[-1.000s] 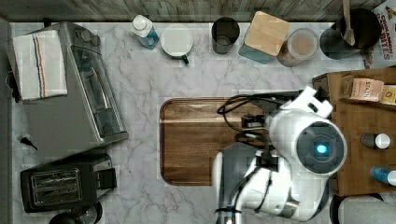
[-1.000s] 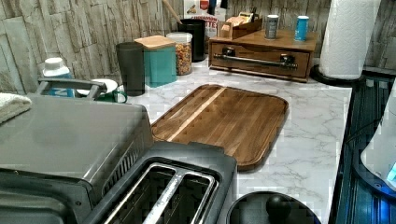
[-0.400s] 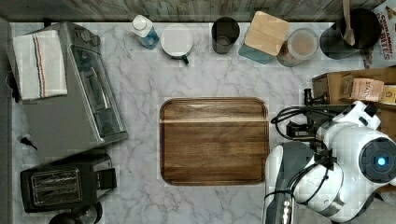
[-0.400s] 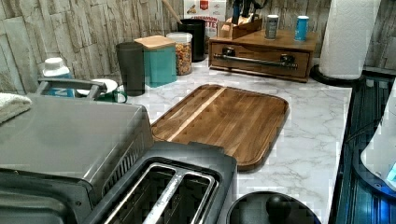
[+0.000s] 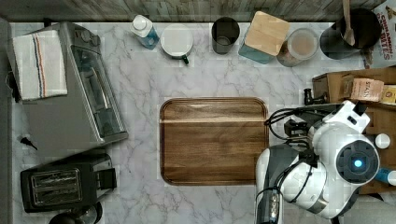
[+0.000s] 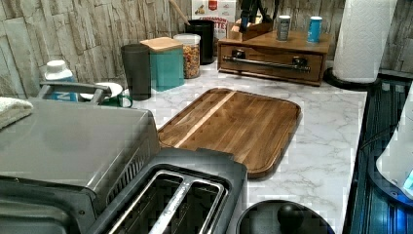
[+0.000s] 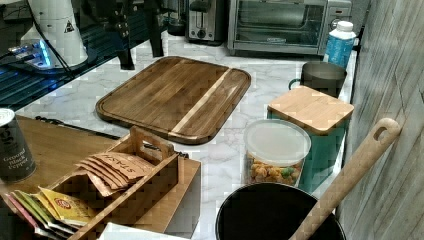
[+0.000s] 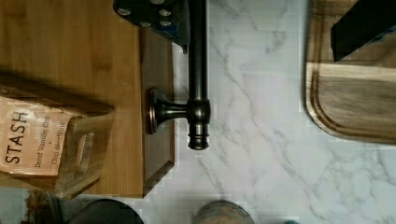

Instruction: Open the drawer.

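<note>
The drawer (image 6: 271,62) sits shut in the small wooden cabinet at the far end of the marble counter (image 6: 321,131), its dark bar handle (image 8: 198,70) running across the front. On the cabinet top a wooden caddy holds tea packets printed "STASH" (image 8: 18,137), next to a tin reading "ground black pepper" (image 7: 14,145). A box behind the black pot shows "CINNAMON" (image 6: 214,19). The pincer (image 8: 261,23) hovers over the handle, one finger by the cabinet edge, the other above the cutting board (image 5: 214,140), spread wide.
</note>
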{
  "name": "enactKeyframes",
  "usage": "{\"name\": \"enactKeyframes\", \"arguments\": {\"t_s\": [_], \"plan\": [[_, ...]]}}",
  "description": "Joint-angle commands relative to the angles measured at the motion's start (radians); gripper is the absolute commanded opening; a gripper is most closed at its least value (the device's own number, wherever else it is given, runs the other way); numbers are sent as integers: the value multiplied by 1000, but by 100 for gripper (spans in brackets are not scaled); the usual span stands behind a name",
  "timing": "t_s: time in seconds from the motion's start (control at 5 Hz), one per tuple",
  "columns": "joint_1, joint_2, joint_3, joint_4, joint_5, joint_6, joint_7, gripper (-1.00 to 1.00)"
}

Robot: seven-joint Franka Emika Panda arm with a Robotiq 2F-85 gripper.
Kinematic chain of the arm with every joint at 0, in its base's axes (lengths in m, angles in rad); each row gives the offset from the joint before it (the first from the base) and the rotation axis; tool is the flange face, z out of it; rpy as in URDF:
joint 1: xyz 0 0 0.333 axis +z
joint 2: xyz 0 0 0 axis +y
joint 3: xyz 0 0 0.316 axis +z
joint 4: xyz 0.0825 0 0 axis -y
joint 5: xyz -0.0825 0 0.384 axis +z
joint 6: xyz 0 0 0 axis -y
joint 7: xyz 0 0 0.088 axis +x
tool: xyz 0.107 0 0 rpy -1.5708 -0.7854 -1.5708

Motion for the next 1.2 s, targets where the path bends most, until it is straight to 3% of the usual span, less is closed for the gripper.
{"name": "enactKeyframes", "arguments": {"t_s": [0.2,0.6,0.8,1.0,1.2], "plan": [[-61,97,-88,93,64,21,-287,100],[-54,137,-103,68,179,51,-304,100],[-51,111,-92,21,168,60,-228,100],[11,114,-147,-10,206,107,-231,100],[-25,140,-113,-9,239,135,-267,100]]}}
